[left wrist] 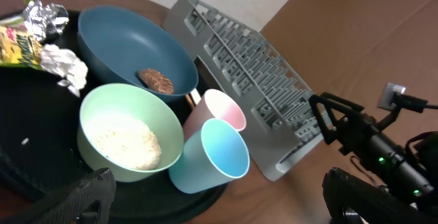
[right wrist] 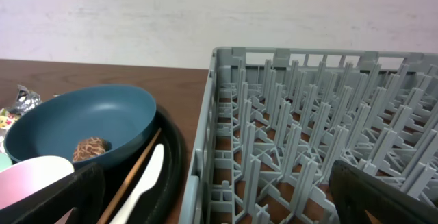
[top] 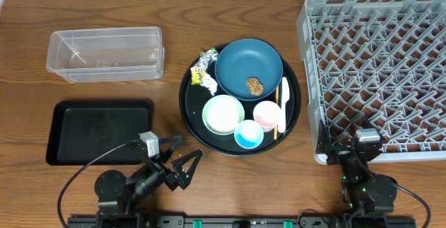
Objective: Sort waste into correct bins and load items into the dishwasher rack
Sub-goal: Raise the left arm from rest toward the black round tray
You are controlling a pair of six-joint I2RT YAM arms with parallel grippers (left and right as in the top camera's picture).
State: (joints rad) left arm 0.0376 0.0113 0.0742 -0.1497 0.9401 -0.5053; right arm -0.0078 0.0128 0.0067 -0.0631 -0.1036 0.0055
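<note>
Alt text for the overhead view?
Central round black tray holds dark blue plate, pale green bowl, pink cup, light blue cup, white knife, crumpled wrappers. Grey rack at right; clear tub and shallow black tray at left.

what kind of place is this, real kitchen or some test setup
Probably a staged robot test bench, not a working kitchen: a wooden table holds a grey dishwasher rack and a round black tray of used dishes, with a left arm and right arm based at its near edge.
</note>
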